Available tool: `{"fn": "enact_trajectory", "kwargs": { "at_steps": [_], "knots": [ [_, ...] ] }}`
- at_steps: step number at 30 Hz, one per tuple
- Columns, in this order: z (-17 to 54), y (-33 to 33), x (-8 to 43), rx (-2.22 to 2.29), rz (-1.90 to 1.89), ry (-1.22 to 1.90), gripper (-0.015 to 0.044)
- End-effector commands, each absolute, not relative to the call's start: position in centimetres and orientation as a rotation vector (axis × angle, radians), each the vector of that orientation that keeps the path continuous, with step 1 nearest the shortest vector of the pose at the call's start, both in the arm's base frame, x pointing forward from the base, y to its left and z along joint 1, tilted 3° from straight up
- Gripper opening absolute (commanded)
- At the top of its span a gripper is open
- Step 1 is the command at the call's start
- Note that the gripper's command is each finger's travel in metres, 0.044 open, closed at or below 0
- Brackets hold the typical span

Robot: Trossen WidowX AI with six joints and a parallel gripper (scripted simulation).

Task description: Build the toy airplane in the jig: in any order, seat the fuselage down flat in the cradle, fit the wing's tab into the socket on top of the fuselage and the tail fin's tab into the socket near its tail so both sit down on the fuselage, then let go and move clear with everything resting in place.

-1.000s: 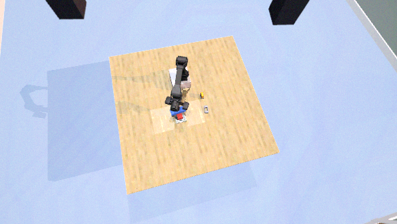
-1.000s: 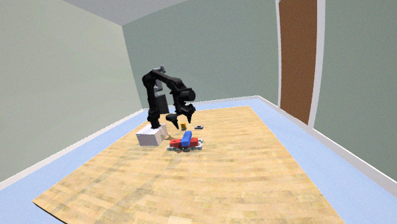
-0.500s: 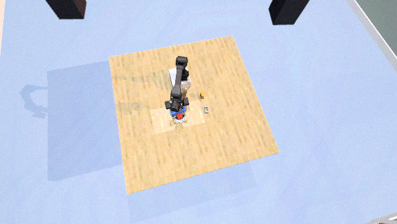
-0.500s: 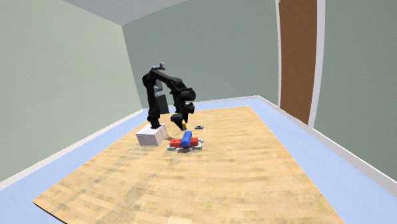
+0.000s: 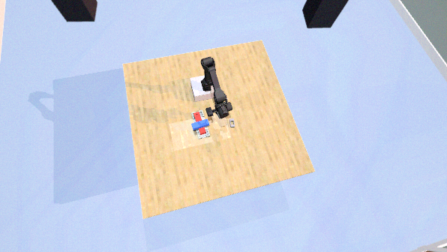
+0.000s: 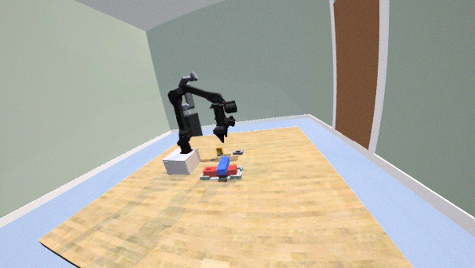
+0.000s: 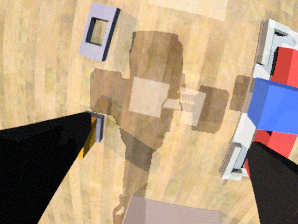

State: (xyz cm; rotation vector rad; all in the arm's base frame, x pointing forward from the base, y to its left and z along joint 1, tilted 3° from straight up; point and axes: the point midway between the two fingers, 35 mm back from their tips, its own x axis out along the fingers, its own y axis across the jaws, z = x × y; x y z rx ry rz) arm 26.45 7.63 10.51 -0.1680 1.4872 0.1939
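The red fuselage (image 5: pixel 202 131) (image 6: pixel 209 171) (image 7: pixel 286 67) lies in the pale grey jig (image 6: pixel 205 178) (image 7: pixel 245 131); it looks level. The blue wing (image 5: pixel 200 124) (image 6: pixel 223 165) (image 7: pixel 275 106) lies crosswise on its middle; its tab is hidden. The yellow tail fin (image 6: pixel 219 151) (image 7: pixel 89 142) stands in a small grey holder (image 7: pixel 100 128), apart from the jig, partly behind the left finger in the wrist view and hidden in the top view. My gripper (image 6: pixel 221 139) (image 7: pixel 173 136) is open and empty, above the table between fin and jig.
A grey block with a square hole (image 5: pixel 232 126) (image 6: pixel 235 152) (image 7: pixel 91 49) lies on the table near the fin. The arm's white base box (image 5: pixel 199 91) (image 6: pixel 179 164) (image 7: pixel 170 212) stands behind the jig. The arm's shadow falls across the tabletop (image 5: pixel 244 150).
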Motion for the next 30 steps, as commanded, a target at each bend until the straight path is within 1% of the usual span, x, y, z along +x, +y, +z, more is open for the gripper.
{"fn": "enact_trajectory", "kwargs": {
  "at_steps": [1,11,16,21,30],
  "knots": [
    [10.0,10.6,23.7,-0.167,0.211,1.499,0.044],
    [9.2,16.2,15.5,-0.127,0.147,1.503,0.044],
    [8.9,16.2,15.4,-0.126,0.146,1.502,0.044],
    [3.7,16.3,15.7,-0.127,0.145,1.503,0.044],
    [1.9,16.3,15.8,-0.127,0.145,1.503,0.044]
  ]
}}
